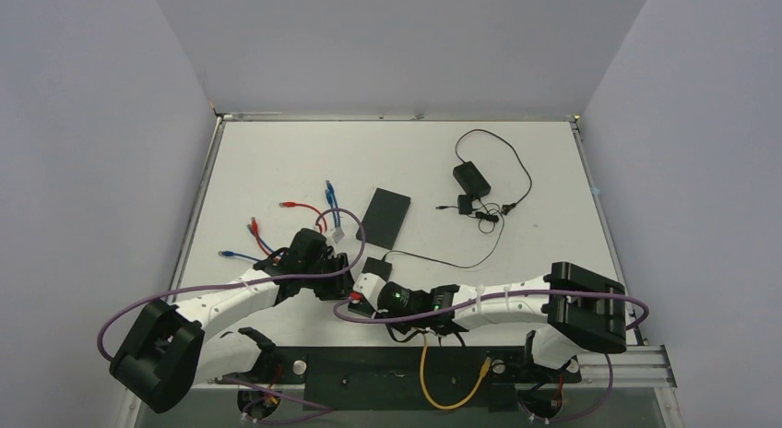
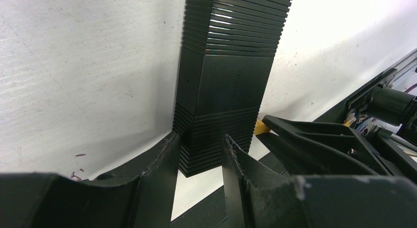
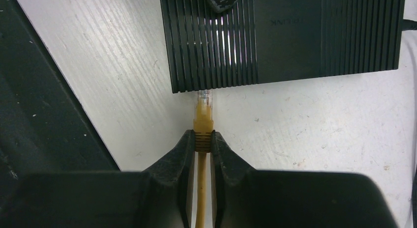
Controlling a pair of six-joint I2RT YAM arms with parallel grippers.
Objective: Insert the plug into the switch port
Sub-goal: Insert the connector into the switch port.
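The switch point(image 3: 285, 36) is a small black ribbed box lying on the white table point(image 1: 277, 151). My left gripper point(image 2: 199, 139) is part open around its narrow end, one finger on each side. The plug point(image 3: 204, 115) is a yellow connector with a clear tip on a yellow cable point(image 1: 443, 391). My right gripper point(image 3: 203, 139) is shut on its ribbed boot. The clear tip touches the switch's near edge; I cannot tell how far it sits in a port. In the top view both grippers meet at the switch point(image 1: 376, 265), left gripper point(image 1: 347, 273) to its left, right gripper point(image 1: 361, 295) just below.
A larger flat black box point(image 1: 385, 216) lies just behind the switch. A power adapter point(image 1: 471, 177) with thin black wires sits at the back right. Several red and blue patch cables point(image 1: 295, 211) lie to the left. Purple arm cables loop near the bases.
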